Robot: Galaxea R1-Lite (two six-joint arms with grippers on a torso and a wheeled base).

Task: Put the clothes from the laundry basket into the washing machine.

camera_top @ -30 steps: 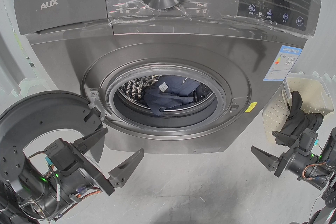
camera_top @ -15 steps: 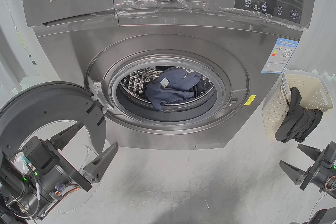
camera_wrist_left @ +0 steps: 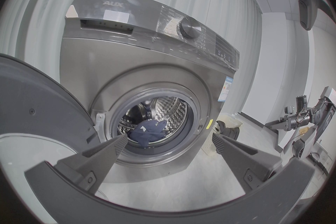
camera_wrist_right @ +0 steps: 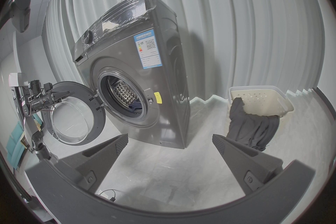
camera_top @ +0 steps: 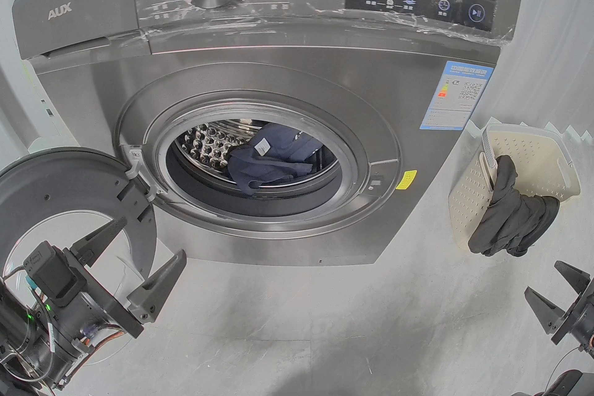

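One washing machine stands on the floor, drum opening exposed. Its one round door is swung fully open on the robot's left side. One cream laundry basket sits on the floor just beside the machine's right side. Two garments counted: one black garment hangs over the basket's front rim, partly inside; one navy garment lies inside the drum. Two grippers counted: the left gripper hangs in front of the open door, jaws spread, holding nothing; the right gripper sits below the basket, jaws apart, empty.
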